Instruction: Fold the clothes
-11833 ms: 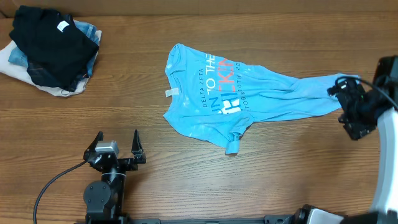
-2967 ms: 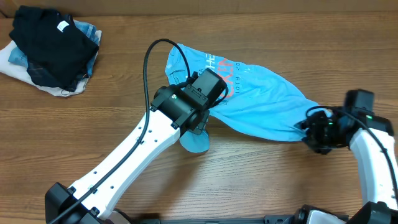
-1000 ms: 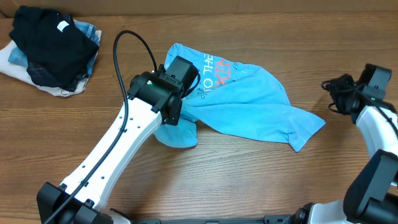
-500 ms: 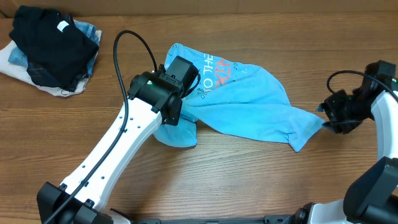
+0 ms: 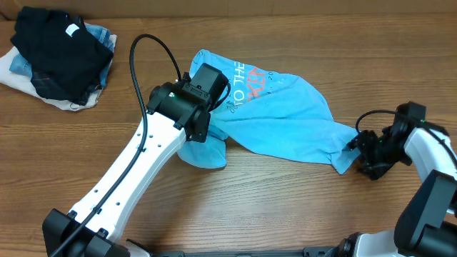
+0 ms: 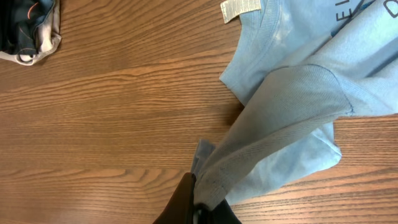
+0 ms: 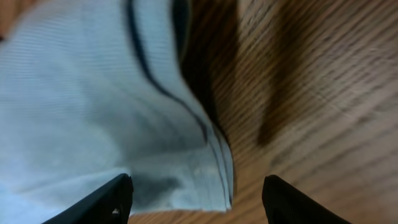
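Right gripper (image 5: 359,148) has slid in from the right edge since half a sec ago and now sits at the shirt's (image 5: 285,125) right corner. Its fingers (image 7: 112,198) are spread wide w/ the hem edge between them, nothing pinched. Left gripper (image 6: 198,208) hasn't shifted and is clamped on a fold of shirt fabric, which rises to it in a ridge. Shirt lies crumpled across mid table (image 5: 285,214), lettering up, white neck label (image 6: 240,7) on the collar. Black garment pile (image 5: 61,53) sits in the far-left corner, well apart.
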Action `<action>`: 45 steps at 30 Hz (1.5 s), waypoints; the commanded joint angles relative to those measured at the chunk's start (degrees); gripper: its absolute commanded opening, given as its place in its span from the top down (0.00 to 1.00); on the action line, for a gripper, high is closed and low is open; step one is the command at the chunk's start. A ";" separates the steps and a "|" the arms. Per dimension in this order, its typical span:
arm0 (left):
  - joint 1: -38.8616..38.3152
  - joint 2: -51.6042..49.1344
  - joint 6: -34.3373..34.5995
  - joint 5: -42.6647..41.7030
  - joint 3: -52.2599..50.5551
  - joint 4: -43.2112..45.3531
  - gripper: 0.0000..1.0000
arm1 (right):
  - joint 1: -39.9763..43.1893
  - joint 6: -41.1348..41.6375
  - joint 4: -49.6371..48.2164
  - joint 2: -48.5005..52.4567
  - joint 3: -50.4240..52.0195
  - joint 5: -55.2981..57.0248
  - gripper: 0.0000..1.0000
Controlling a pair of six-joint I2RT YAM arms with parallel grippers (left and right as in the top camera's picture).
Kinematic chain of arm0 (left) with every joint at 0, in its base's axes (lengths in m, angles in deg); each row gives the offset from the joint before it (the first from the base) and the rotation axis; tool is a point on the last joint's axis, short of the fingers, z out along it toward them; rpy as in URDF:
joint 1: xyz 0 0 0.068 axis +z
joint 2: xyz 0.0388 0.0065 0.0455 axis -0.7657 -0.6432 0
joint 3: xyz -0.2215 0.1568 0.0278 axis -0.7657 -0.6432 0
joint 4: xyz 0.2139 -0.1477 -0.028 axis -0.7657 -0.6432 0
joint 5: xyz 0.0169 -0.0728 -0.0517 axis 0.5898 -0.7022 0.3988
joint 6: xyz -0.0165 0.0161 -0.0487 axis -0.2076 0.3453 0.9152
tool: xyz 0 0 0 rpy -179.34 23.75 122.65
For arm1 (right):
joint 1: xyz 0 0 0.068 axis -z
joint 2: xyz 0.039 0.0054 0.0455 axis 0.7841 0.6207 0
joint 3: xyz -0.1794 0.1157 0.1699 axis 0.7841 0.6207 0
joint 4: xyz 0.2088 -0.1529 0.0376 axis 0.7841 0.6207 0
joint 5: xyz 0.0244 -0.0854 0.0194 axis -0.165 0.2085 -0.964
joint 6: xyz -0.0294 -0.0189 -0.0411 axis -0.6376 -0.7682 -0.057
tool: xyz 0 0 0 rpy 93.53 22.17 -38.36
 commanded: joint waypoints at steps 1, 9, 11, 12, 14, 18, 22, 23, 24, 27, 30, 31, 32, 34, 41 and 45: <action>0.35 -0.04 1.22 -0.33 0.79 -0.13 0.96 | 0.11 -0.59 -2.49 -0.74 2.14 -1.79 0.29; 0.35 -0.04 1.22 -0.31 0.79 -0.04 0.96 | 0.11 -0.52 -6.64 -0.72 2.32 -1.77 0.65; 0.35 -0.04 1.22 -0.33 0.79 -0.22 0.96 | 0.11 -0.52 -7.56 -0.72 2.32 -1.77 0.70; 0.35 -0.04 1.25 -0.31 0.79 -0.35 0.96 | 0.11 -0.50 -7.80 -0.70 2.32 -1.77 0.72; 0.35 -0.04 1.22 -0.31 0.79 -0.37 0.96 | 0.11 -0.35 -7.98 -0.68 2.32 -1.75 0.74; 0.35 -0.04 1.22 -0.31 0.79 -0.33 0.96 | 0.11 -0.37 -7.61 -0.68 2.32 -1.51 0.58; 0.35 -0.04 1.22 -0.31 0.79 -0.39 0.96 | 0.11 -0.39 -3.91 -0.68 2.32 1.20 0.40; 0.35 -0.04 1.22 -0.31 0.79 -0.33 0.96 | 0.11 -0.42 -3.34 -0.68 2.32 1.29 0.40; 0.35 -0.04 1.22 -0.31 0.79 -0.17 0.96 | 0.11 -0.42 -2.97 -0.68 2.34 1.27 0.40; 0.35 -0.04 1.25 -0.35 0.79 0.22 0.96 | 0.11 -0.39 -3.98 -0.68 2.75 1.25 0.42; 0.35 -0.04 1.25 -0.35 0.79 0.13 0.96 | 0.11 -0.37 -6.25 -0.68 3.96 1.22 0.51; 0.35 -0.04 1.22 -0.35 0.79 0.09 0.96 | 0.11 -0.33 -6.91 -0.68 4.46 1.22 0.54; 0.35 -0.04 1.25 -0.35 0.79 0.09 0.96 | 0.11 -0.33 -7.61 -0.68 4.96 1.09 0.56; 0.35 -0.04 1.22 -0.33 0.79 0.13 0.96 | 0.11 0.28 -8.81 -0.61 5.88 1.05 0.61; 0.35 -0.04 1.22 -0.31 0.79 0.07 0.96 | 0.11 2.27 -10.38 -0.63 5.64 1.05 0.80; 0.35 -0.04 1.20 -0.31 0.76 0.09 0.96 | 0.11 2.25 -8.52 -0.63 2.93 1.05 0.88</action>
